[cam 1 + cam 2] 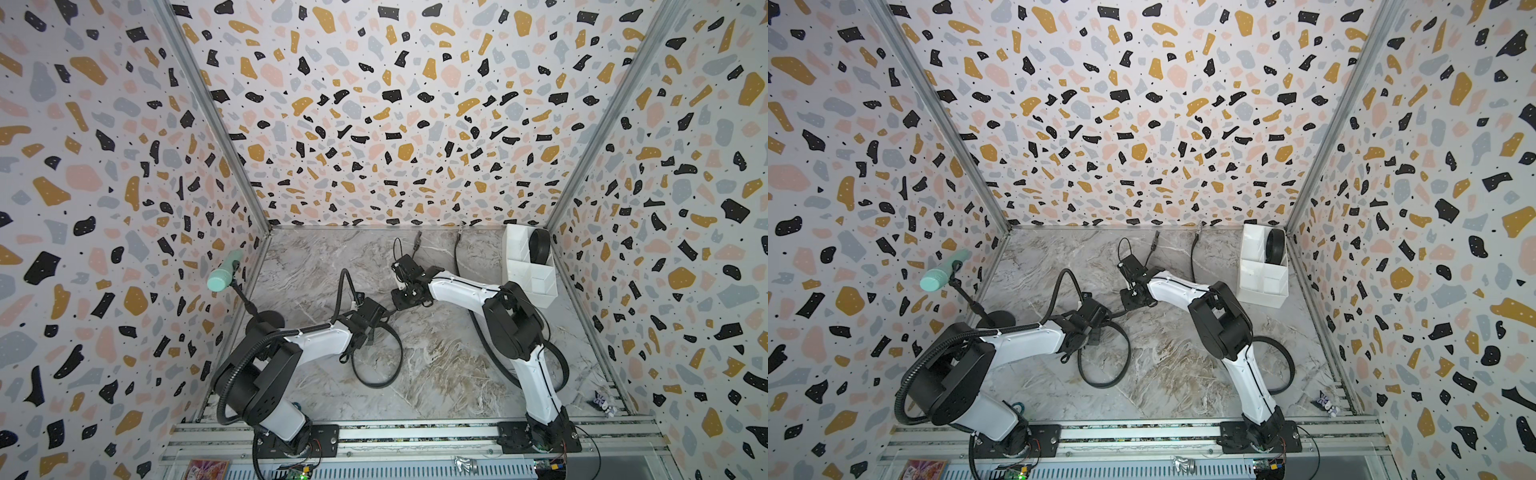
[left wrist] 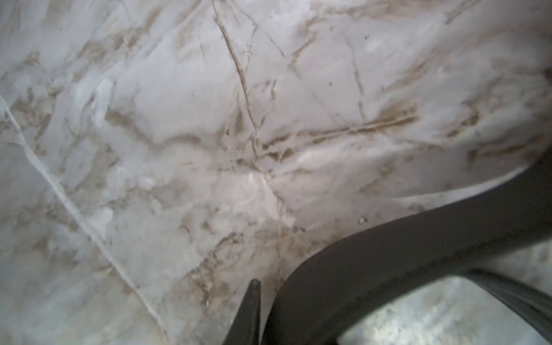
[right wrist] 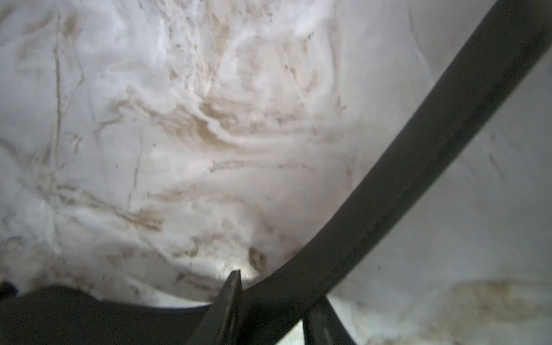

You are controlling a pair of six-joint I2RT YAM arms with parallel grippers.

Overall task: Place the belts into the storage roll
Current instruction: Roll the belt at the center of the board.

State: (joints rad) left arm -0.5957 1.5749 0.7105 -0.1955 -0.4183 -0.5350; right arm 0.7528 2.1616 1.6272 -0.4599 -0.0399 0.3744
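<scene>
Here, along the bottom edge of both top views, the two arms stand bolted to a metal rail [image 1: 415, 432], the left arm at lower left and the right arm at lower right. Both reach up the frame over the marble table [image 1: 436, 374].

Just above the rail, near centre, the looped belt [image 1: 376, 384] [image 1: 1100, 384] lies in a wide ring on the table and rises to the left gripper [image 1: 381, 312]. In the left wrist view one dark fingertip [image 2: 254, 295] sits right against the strap [image 2: 388, 254]. The other finger is hidden behind the strap, and the jaws look closed on it.

A short stretch of the same strap bridges to the right gripper [image 1: 399, 302], just beside the left one at mid-frame. In the right wrist view the strap [image 3: 418, 149] passes between the two fingers [image 3: 230, 298], which pinch it, and it runs off toward the upper right of that picture.

At right, the long belt [image 1: 1291, 368] bows out beside the right arm, passes behind it and runs up the frame [image 1: 457, 257] toward the back wall. A small buckle end [image 1: 418, 239] lies just left of its far end; I cannot tell which strap it belongs to.

At the left edge of the table a mint-green cylinder [image 1: 224, 274] tilts on a black stand.

Farthest back, in the table's upper right corner, the storage roll [image 1: 528, 282] [image 1: 1262, 286] stands against the right wall. The coiled belt [image 1: 540, 247] [image 1: 1276, 247] stands on edge in its rear cell.
</scene>
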